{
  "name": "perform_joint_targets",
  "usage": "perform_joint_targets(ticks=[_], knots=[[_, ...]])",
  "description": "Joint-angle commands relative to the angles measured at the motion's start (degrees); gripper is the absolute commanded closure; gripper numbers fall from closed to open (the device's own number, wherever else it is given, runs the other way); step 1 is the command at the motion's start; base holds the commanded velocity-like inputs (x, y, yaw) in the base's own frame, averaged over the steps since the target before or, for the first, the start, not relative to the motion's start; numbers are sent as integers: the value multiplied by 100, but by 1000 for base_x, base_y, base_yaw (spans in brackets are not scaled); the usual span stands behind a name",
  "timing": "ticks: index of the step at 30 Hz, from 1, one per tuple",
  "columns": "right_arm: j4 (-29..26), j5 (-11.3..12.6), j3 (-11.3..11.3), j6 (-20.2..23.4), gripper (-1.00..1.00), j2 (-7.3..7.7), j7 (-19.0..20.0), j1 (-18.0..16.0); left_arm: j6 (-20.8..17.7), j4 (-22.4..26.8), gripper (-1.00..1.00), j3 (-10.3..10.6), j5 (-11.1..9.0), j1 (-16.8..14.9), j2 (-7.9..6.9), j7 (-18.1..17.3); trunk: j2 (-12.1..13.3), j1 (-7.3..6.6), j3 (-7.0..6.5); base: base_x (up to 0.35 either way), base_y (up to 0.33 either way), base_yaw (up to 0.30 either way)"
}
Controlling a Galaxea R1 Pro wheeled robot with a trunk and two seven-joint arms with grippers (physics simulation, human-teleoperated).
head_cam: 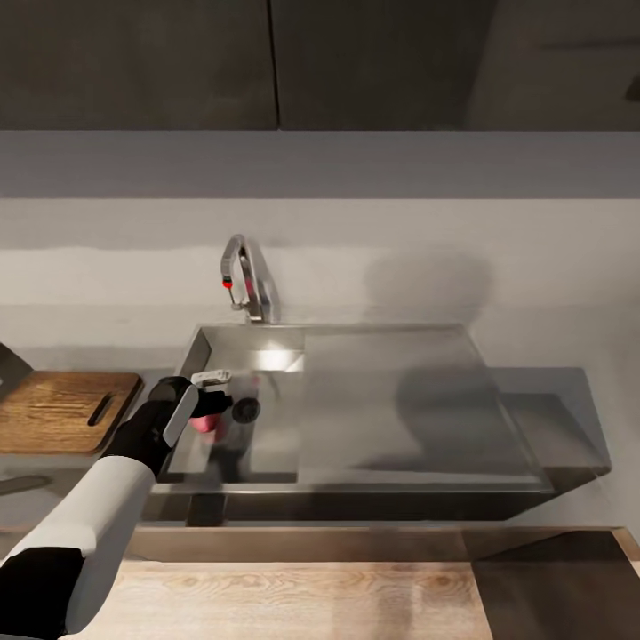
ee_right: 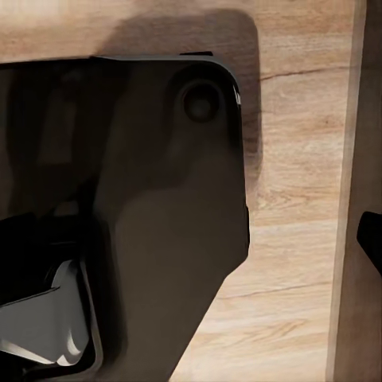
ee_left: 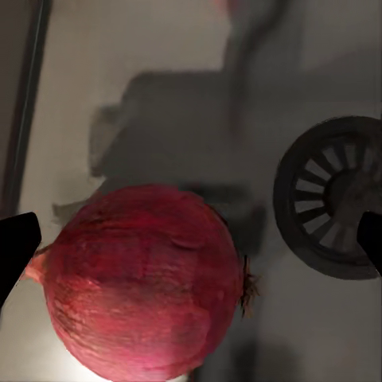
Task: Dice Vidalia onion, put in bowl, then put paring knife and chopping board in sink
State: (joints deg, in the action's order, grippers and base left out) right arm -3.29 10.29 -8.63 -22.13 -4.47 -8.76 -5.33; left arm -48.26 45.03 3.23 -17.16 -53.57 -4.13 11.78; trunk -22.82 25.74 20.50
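The reddish Vidalia onion (ee_left: 143, 278) lies on the floor of the sink basin (head_cam: 267, 342), beside the round dark drain (ee_left: 338, 195). My left gripper (ee_left: 191, 243) hangs open just over it. One dark fingertip (ee_left: 16, 247) is close against the onion's side and the other is out over the drain. From the head view, the left gripper (head_cam: 213, 402) is down inside the basin with the onion (head_cam: 206, 423) under it. The brown chopping board (head_cam: 62, 411) rests on the grey countertop (head_cam: 80, 467) left of the sink. The paring knife and the bowl are out of view. My right gripper (ee_right: 191, 243) is open beside the robot's dark body.
The steel tap (head_cam: 251, 286) with its red knob stands behind the basin. The flat drainboard (head_cam: 400, 400) spreads to the right of it. A dark object (head_cam: 9, 364) sits behind the board at the left edge. The counter's metal-look front edge (head_cam: 356, 540) runs above a wooden surface (head_cam: 293, 604).
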Motion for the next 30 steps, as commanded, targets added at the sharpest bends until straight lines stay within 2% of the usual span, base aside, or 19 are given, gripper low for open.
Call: perform_joint_targets(ticks=[1, 17, 30], knots=[[4, 52, -51, -19, -100, -1, -20, -3, -17, 6, -100, 28, -60, -4, -8, 52, -10, 4, 15, 152, 0, 0], [4, 52, -51, -19, -100, -1, -20, -3, -14, -62, -100, 28, -60, -4, -12, 52, -10, 4, 107, 28, 0, 0], [4, 52, -51, -19, -100, -1, -20, -3, -15, -77, -100, 28, -60, -4, -19, 52, -10, 4, 119, 0, 0, 0]])
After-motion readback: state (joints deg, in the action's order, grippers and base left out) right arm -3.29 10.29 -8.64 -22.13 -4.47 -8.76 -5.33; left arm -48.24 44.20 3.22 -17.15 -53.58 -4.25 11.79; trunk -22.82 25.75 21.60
